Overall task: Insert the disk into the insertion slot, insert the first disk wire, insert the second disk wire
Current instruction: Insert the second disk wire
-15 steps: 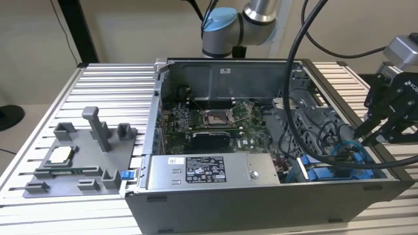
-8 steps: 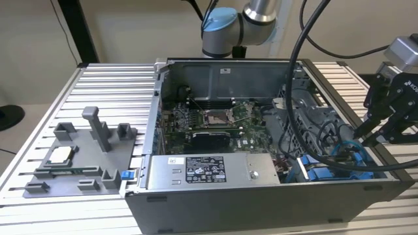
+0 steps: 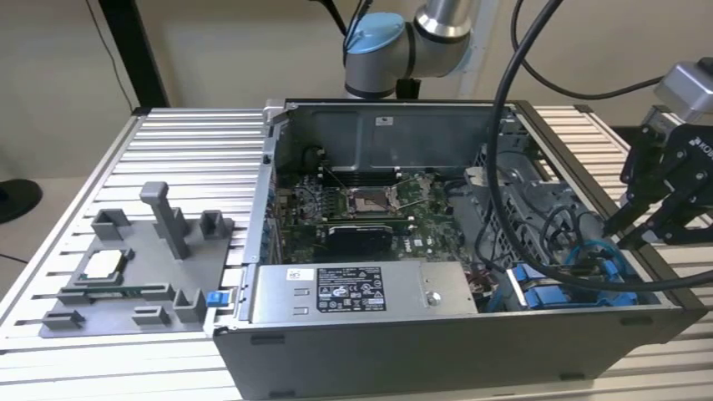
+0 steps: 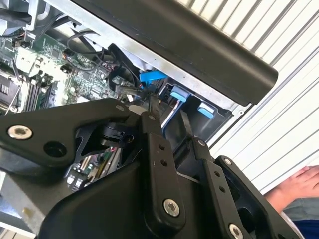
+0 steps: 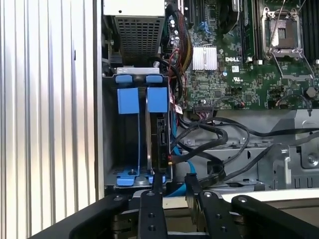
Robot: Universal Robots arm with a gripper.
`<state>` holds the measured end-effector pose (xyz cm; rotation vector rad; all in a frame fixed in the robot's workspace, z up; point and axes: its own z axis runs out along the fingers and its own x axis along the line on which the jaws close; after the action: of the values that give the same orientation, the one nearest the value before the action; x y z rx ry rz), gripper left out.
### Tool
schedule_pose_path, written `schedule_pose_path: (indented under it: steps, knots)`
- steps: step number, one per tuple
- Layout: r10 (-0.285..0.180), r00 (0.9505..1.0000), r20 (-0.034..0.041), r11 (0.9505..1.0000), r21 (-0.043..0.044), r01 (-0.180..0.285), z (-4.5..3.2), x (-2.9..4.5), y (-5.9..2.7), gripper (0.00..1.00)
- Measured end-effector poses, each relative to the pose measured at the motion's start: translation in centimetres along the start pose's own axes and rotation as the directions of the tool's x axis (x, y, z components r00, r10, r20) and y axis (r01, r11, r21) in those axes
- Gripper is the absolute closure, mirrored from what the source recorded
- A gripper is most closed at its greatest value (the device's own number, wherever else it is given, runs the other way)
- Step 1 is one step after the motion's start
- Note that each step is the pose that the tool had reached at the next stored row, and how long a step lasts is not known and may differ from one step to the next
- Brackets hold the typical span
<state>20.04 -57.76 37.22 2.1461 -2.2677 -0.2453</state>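
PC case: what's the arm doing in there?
The arm's gripper hangs over the drive-bay corner of the open case, jaws apart and holding nothing. In the first wrist view the disk stands on edge in the slot, by the blue guides. Black wires lie loose beside it. I can't tell whether any wire is plugged into the disk.

I see soft, even room light in the exterior view. The ribbed silver metal surface (image 3: pixel 189 134) looks bright there. The inside of the open dark grey computer case (image 3: pixel 446 351) is dim and full of shadows. In both wrist views the surface glares almost white. The green circuit board (image 5: pixel 234 84) looks clear in the first wrist view and fuzzier in the second.
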Motion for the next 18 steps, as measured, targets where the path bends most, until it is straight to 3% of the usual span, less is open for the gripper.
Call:
schedule_pose_path:
  steps: [3, 5, 10, 18]
  knots:
    - [-0.001, 1.0, 0.0041, 1.0, 0.0055, 0.001, 0.01, -0.07, 0.01, 0.0]
    - [-0.003, 0.9999, 0.0126, 1.0, 0.008, 0.003, 0.02, -0.08, 0.0, 0.0]
    - [-0.009, 0.9997, 0.0236, 0.9999, 0.0072, 0.008, -0.06, -0.09, 0.02, 0.0]
    - [-0.011, 0.9997, 0.0239, 0.9999, 0.007, 0.01, -0.02, -0.35, 0.02, 0.0]
